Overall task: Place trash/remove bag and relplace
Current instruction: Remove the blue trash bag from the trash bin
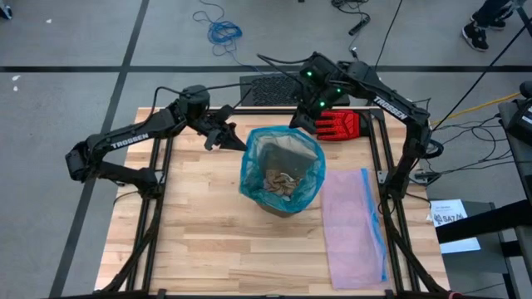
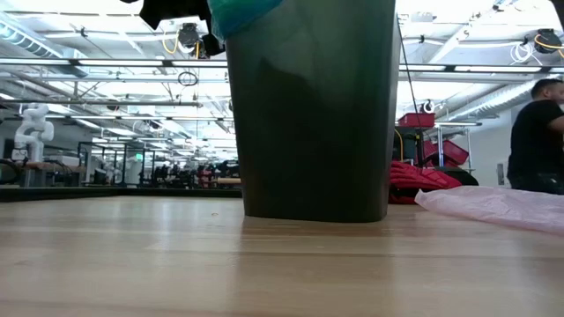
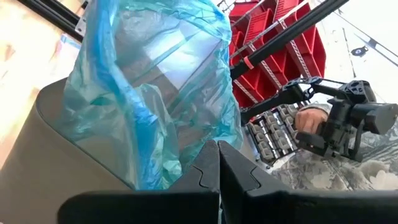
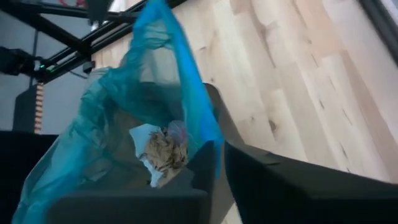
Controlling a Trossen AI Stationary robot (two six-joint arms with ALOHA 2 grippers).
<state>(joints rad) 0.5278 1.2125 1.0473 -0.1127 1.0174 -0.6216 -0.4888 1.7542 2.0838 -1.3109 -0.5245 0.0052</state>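
Note:
A dark bin (image 1: 283, 199) stands mid-table, lined with the teal bag (image 1: 249, 170). The bag's rim is pulled up above the bin's edge. The trash (image 1: 278, 184), brown wads with a white scrap, lies at the bottom of the bag. My left gripper (image 1: 233, 141) is at the bag's far left rim, shut on it. At the far right rim my right gripper (image 1: 301, 123) is shut on the film as well. In the low view the bin's wall (image 2: 317, 114) and a bit of teal bag (image 2: 247, 13) show. My left gripper pinches the bag's raised rim (image 3: 186, 155) between its two shut fingers, coming nearly level from the table's left. The film stands bunched above the bin's edge. One layer or several, I cannot tell. My right gripper pinches the bag's rim edge (image 4: 208, 146) between its two fingers, slanting down from the far right. The film runs from the fingers toward the far rim as a drawn-up strip. The rest of the bag stays inside the bin.
A pale pink bag with a blue strip (image 1: 353, 224) lies flat on the table right of the bin. A red glove (image 1: 341, 124) rests at the far right edge. A person (image 2: 538, 132) stands beyond the table's right side.

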